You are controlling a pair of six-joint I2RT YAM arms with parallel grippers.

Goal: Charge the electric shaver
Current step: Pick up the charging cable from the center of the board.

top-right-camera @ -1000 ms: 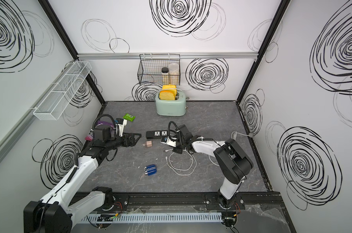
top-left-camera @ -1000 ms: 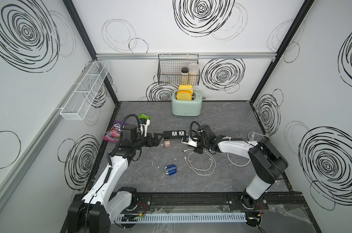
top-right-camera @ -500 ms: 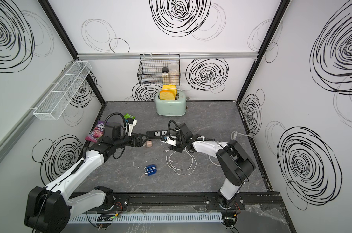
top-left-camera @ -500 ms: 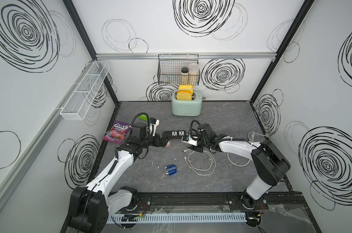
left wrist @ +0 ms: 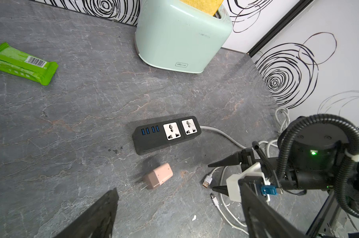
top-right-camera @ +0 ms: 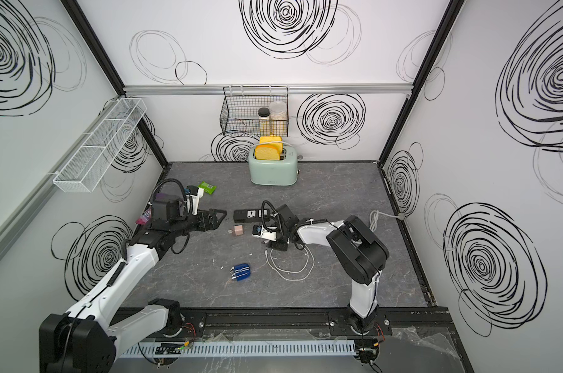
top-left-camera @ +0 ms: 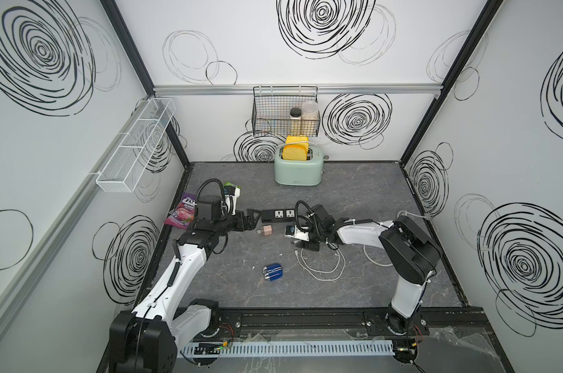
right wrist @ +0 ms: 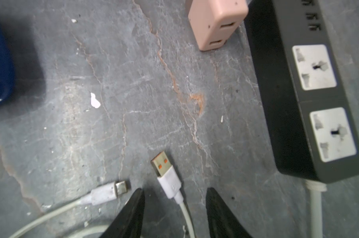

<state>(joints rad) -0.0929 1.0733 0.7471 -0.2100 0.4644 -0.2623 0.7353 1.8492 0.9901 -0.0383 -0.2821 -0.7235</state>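
The electric shaver [top-left-camera: 273, 273] [top-right-camera: 240, 273], dark blue with silver heads, lies on the grey table in front of both arms, with no gripper touching it. A white cable [top-left-camera: 322, 268] loops beside it. In the right wrist view its USB-A plug [right wrist: 164, 169] and small plug [right wrist: 112, 191] lie on the table. My right gripper [right wrist: 175, 189] [top-left-camera: 301, 243] is open, its fingers standing either side of the cable just behind the USB-A plug. My left gripper [left wrist: 177, 185] [top-left-camera: 252, 219] is wide open and empty, close to the pink adapter [left wrist: 159, 176] [top-left-camera: 267, 230] and the black power strip [left wrist: 166, 134] [top-left-camera: 275, 214].
A mint toaster [top-left-camera: 297, 171] with yellow slices stands at the back. A green wrapper [left wrist: 22, 62] and a purple pouch [top-left-camera: 183, 214] lie at the left. A wire basket [top-left-camera: 285, 113] hangs on the back wall. The strip's white cord [left wrist: 221, 134] runs right.
My left arm has stayed in place, its open gripper close to the power strip and adapter. The right arm has stayed over the cable end.
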